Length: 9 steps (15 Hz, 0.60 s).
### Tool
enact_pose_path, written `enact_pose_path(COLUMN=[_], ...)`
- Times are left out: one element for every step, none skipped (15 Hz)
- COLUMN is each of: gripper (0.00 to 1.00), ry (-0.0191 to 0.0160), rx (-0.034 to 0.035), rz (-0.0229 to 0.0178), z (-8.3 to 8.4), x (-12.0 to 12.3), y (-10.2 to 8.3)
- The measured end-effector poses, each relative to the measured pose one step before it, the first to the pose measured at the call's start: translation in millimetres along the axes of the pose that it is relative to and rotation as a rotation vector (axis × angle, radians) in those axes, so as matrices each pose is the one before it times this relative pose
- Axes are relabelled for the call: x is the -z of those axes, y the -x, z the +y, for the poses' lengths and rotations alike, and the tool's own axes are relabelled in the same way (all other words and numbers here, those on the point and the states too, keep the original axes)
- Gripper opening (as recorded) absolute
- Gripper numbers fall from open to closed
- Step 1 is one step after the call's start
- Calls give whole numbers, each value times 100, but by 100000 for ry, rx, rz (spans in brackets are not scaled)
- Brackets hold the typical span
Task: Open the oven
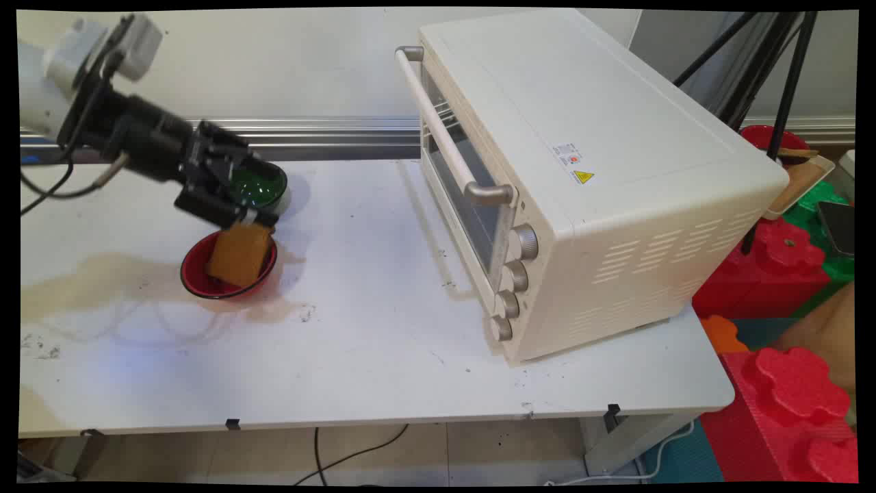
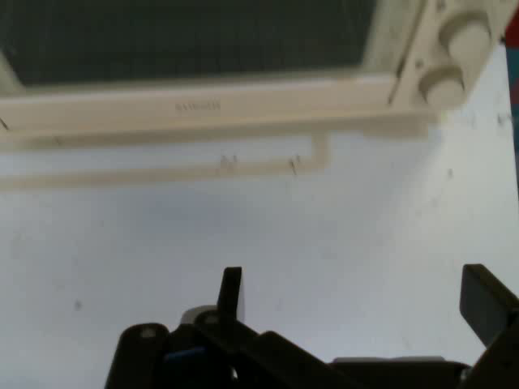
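My black gripper [image 1: 263,195] hangs low over the left part of the table, pointing toward the toaster oven [image 1: 582,178]. In the hand view the gripper [image 2: 358,296] is open, with only bare table showing between its fingers. Just under its lower finger a brown slice-shaped block [image 1: 239,255] leans tilted in a red bowl [image 1: 198,281]. I cannot tell whether the finger touches the block. A dark green bowl [image 1: 263,188] sits right behind the gripper, partly hidden by it. The hand view shows neither the block nor the bowls.
The cream toaster oven stands on the right half of the table with its door [image 2: 203,105] shut, its handle [image 1: 445,137] and knobs [image 1: 517,274] facing the gripper. A brownish shadow [image 1: 89,274] spreads left of the red bowl. Red and green foam blocks [image 1: 787,260] lie beyond the table's right edge.
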Motion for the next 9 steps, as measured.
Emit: enact_pose_path(gripper=[100,100,100,100,100,100,100,100,100], ry=[-838,-610,-623,-697,-493,-847,-580,-484,-267], rx=[553,350,315,340,266,504,277,247,135], rz=[1964,1619,1875,1931,1038,1305,1107,868,629], z=[-179,-168,-196,-229,-121,-123,-142,-95,-67], x=[255,132,83,13,-32,-28,-242,-235,-284], y=[-935,-854,-1040,-1132,-656,-823,-864,-683,-580])
